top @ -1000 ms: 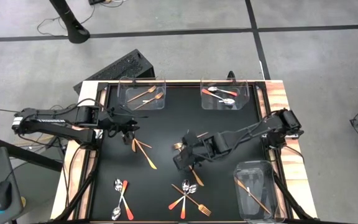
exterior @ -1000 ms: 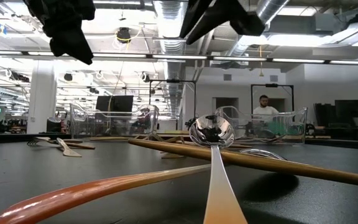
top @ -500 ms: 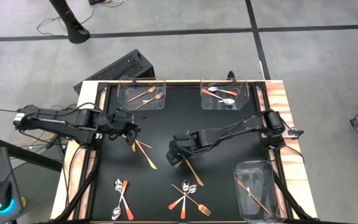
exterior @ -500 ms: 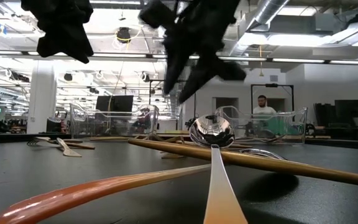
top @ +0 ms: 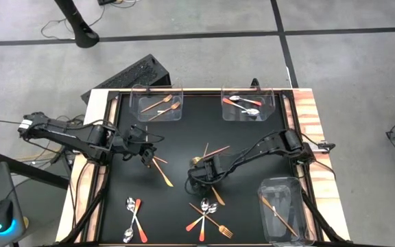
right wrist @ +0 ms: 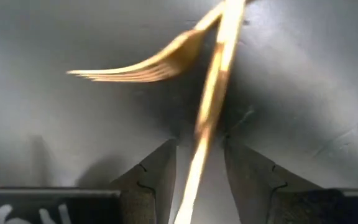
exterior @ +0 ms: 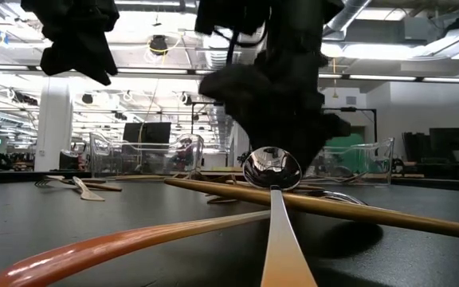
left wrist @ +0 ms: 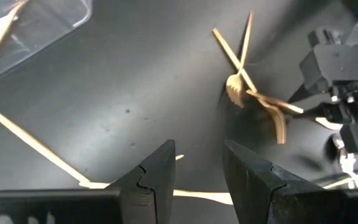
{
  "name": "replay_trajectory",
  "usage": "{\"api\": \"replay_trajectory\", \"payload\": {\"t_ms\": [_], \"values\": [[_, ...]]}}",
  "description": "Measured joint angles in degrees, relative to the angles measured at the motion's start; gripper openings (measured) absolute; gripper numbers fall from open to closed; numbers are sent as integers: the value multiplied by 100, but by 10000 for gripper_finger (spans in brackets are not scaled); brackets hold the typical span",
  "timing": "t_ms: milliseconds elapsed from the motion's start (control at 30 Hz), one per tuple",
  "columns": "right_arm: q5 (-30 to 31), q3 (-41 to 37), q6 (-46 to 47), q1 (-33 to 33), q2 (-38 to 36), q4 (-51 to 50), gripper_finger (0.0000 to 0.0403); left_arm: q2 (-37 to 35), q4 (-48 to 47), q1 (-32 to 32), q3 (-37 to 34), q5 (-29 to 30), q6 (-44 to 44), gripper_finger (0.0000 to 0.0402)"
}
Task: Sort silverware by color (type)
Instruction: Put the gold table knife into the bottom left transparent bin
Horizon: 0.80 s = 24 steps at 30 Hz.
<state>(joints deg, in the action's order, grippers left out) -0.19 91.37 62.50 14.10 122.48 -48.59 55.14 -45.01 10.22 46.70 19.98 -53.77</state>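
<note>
Silverware lies scattered on the black table (top: 252, 165). At the middle, a copper-gold fork (top: 196, 160) (right wrist: 142, 65) lies beside a long gold stick (top: 214, 191) (right wrist: 211, 106). My right gripper (top: 197, 175) (right wrist: 199, 174) points down over them, open, with one finger on either side of the stick. My left gripper (top: 146, 156) (left wrist: 197, 168) hangs open above crossed gold sticks (top: 160, 169) (left wrist: 36, 149) at the left, touching nothing. In the low view the right gripper (exterior: 277, 104) hangs low at the centre.
Clear bins stand at the far left with forks (top: 160, 104), at the far right with spoons (top: 245, 104) and at the near right with a gold stick (top: 283, 214). More spoons (top: 132, 214) and a mixed cluster (top: 208, 218) lie near the front edge.
My right gripper has come down steeply toward the fork and the gold stick at the table's middle and now points straight down over them. My left gripper has shifted a little toward the crossed gold sticks and has rolled at the wrist. No silverware has moved.
</note>
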Motion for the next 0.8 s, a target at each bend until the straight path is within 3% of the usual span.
{"api": "replay_trajectory", "payload": {"t_ms": [167,433,567,800], "values": [[-13,28,-149,16,136,-53,141,199,-10,-20,-2,31,36,118],[-247,15,-745,-24,80,-110,55,343,-12,-20,-4,27,44,118],[-533,-15,-887,-107,-289,-262,18,336,-5,-20,-4,52,104,118],[-95,-1,-905,-54,-1458,-988,22,336,46,-22,-4,463,277,118]]}}
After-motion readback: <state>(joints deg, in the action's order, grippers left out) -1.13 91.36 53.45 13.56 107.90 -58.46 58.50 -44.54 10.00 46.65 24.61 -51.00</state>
